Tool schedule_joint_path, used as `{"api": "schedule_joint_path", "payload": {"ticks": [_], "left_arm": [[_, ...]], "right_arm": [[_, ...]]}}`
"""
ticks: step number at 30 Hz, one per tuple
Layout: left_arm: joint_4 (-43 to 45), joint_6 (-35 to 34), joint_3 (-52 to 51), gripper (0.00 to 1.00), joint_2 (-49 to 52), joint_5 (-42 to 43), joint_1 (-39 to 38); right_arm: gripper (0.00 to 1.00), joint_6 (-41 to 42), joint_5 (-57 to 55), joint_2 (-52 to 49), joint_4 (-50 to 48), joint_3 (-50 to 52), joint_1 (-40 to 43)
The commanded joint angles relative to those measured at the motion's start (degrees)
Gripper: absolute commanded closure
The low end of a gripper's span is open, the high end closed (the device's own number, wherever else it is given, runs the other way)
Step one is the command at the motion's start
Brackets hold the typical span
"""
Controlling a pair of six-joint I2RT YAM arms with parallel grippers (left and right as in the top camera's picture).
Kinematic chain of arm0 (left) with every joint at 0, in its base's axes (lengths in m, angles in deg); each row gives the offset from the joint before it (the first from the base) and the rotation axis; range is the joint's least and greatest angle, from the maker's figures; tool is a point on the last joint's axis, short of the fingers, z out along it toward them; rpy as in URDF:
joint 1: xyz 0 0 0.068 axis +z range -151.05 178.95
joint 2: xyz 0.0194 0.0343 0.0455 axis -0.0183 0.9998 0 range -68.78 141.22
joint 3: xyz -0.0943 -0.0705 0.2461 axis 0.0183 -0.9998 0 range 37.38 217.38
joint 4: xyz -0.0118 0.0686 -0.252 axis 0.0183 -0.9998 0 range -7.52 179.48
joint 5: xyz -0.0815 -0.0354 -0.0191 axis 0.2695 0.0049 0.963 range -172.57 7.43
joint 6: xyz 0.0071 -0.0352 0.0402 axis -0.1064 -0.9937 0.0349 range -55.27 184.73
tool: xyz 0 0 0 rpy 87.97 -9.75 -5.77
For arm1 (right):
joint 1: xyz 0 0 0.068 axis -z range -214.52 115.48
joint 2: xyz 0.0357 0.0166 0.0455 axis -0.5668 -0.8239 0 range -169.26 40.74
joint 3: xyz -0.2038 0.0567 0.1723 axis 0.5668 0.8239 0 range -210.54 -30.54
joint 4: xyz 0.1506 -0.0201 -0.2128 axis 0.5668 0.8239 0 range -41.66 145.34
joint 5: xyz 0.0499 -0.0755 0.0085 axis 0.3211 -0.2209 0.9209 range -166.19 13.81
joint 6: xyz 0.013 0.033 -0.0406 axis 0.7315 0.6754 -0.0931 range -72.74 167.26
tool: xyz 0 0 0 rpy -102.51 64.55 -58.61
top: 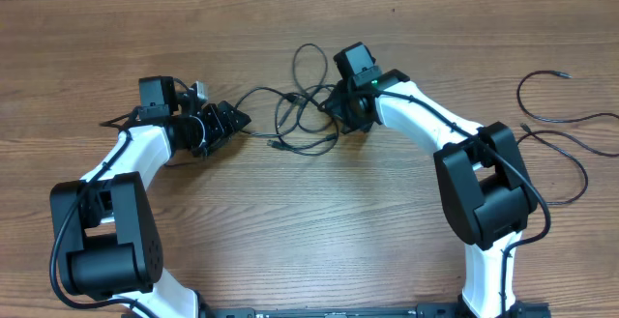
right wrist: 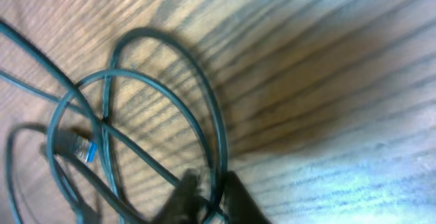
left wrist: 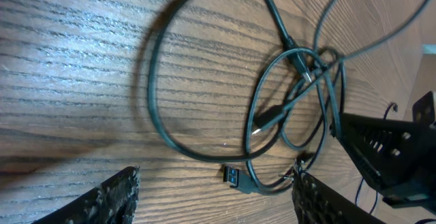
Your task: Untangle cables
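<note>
A knot of thin black cables lies on the wooden table between the two arms. My left gripper sits just left of the knot, open and holding nothing. In the left wrist view its fingers stand wide apart, with the cable loops and a USB plug lying ahead of them. My right gripper is down on the right side of the knot. The blurred right wrist view shows that gripper shut on a cable strand running between its fingertips.
Two separate thin black cables lie loose at the far right: one curved loop and a larger one beside the right arm's base. The right gripper's black body shows at the right edge of the left wrist view.
</note>
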Motion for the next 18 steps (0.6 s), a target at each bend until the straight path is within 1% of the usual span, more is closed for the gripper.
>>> {"api": "schedule_joint_path", "payload": {"ticks": [1,3,7,15,18], "left_arm": [[0.2,-0.4,-0.2,0.28,0.7,-0.2,-0.3],[0.2,-0.4,-0.2,0.28,0.7,-0.2,-0.3],[0.2,-0.4,-0.2,0.28,0.7,-0.2,-0.3],[0.2,-0.4,-0.2,0.28,0.7,-0.2,-0.3],[0.2,-0.4,-0.2,0.28,0.7,-0.2,-0.3]], "right_arm": [[0.96,0.2,-0.4,0.0,-0.3,0.1,-0.7],[0.96,-1.6,-0.3,0.0,-0.3,0.0,-0.8],[0.96,-9.4,-0.4,1.6,0.4,-1.8,-0.9],[0.96,-20.2,3.0,9.9,1.4,-5.6,-2.5],[0.96,-22.4,3.1,12.9,1.1,-6.2,-4.2]]}}
